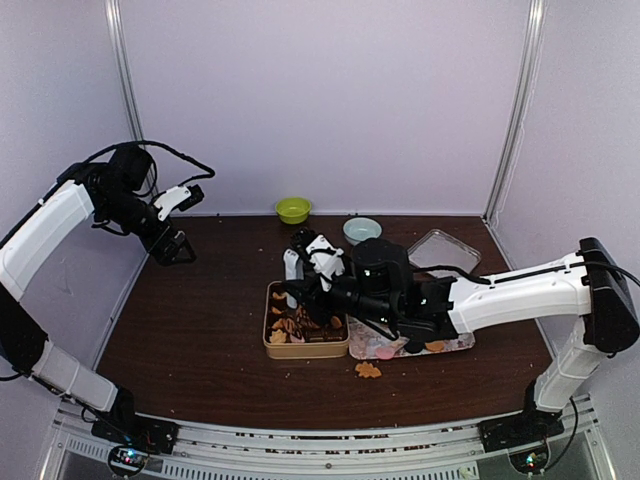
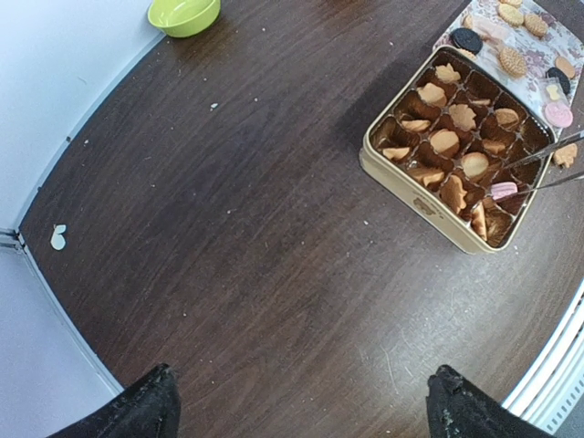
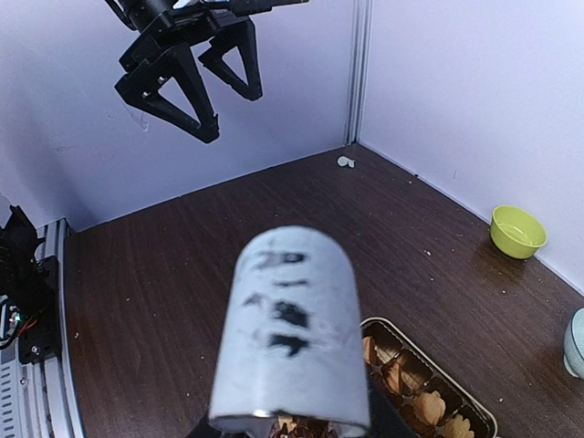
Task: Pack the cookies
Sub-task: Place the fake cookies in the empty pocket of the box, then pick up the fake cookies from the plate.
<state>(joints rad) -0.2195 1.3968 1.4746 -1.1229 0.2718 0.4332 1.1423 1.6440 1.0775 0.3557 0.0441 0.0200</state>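
At the far left the left fingers [image 1: 176, 248] hang spread wide and hold nothing, high above the dark brown wooden worktop [image 1: 200, 320] and well apart from the work; I judge they are best kept out of the way there. The step in hand looks like setting one round pink cookie [image 2: 504, 190] into the square tan metal tin [image 2: 411, 199] at mid-worktop. The cookie lies between the parted tips of thin metal tongs [image 2: 547, 151], in a cup toward the tin's near side. To do it well, the tips should come down over a dark paper cup with no biscuit in it, low enough that the cookie drops flat. They should part gently, so it neither flicks out nor knocks its neighbours. The tongs reach in from the right arm, but a pale grey cylinder [image 3: 290, 328] fills the right wrist view and hides the right fingers [image 1: 318, 292], so I cannot tell how they stand. Among the containers, the small lime-green bowl [image 1: 293, 209] at the far edge shows nothing inside. The tin holds tan-orange cookies [image 2: 444, 141] in most cups. The pale blue bowl [image 1: 362, 230] looks empty. The flowered flat tray [image 1: 465, 342] just beside the tin's right side carries tan, black and pink cookies. A clear plastic container [image 1: 443, 250] lies further right. One tan cookie [image 1: 368, 370] lies loose on the worktop near the tray.
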